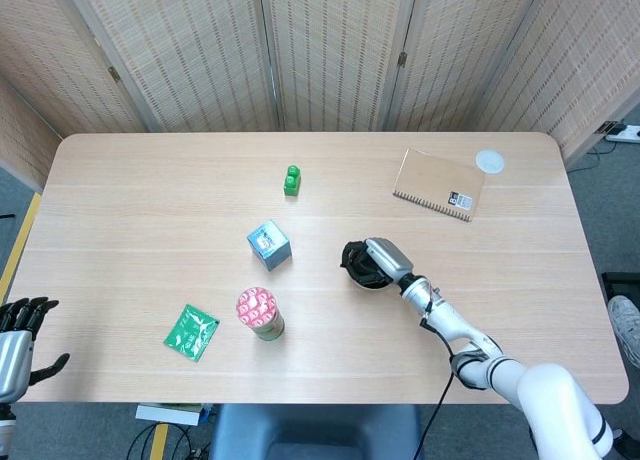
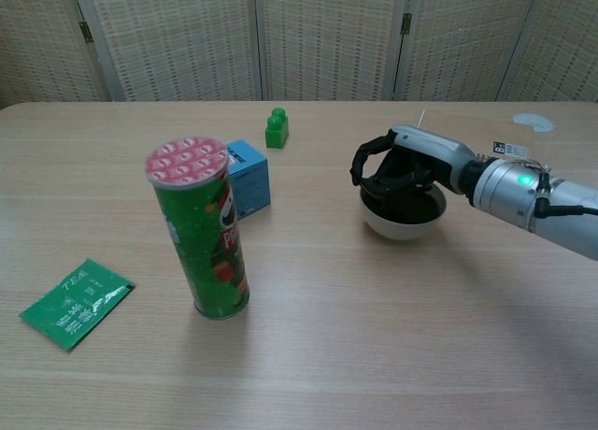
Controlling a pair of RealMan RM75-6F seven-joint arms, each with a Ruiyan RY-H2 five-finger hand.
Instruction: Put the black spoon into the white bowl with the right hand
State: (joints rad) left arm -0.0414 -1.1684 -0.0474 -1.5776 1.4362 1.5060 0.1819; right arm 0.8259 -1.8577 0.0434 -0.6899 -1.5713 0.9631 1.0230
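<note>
White bowl [image 2: 404, 222] on the bench [image 2: 374, 336] sits under my right robot hand [image 2: 397, 164], fingers curled over it; whether they hold the spoon I cannot tell.

White bowl [image 2: 402, 222], dark inside; green can [image 2: 207, 252] with red-patterned lid; green tea packet [image 2: 75, 302]; blue box [image 2: 249, 177].
</note>
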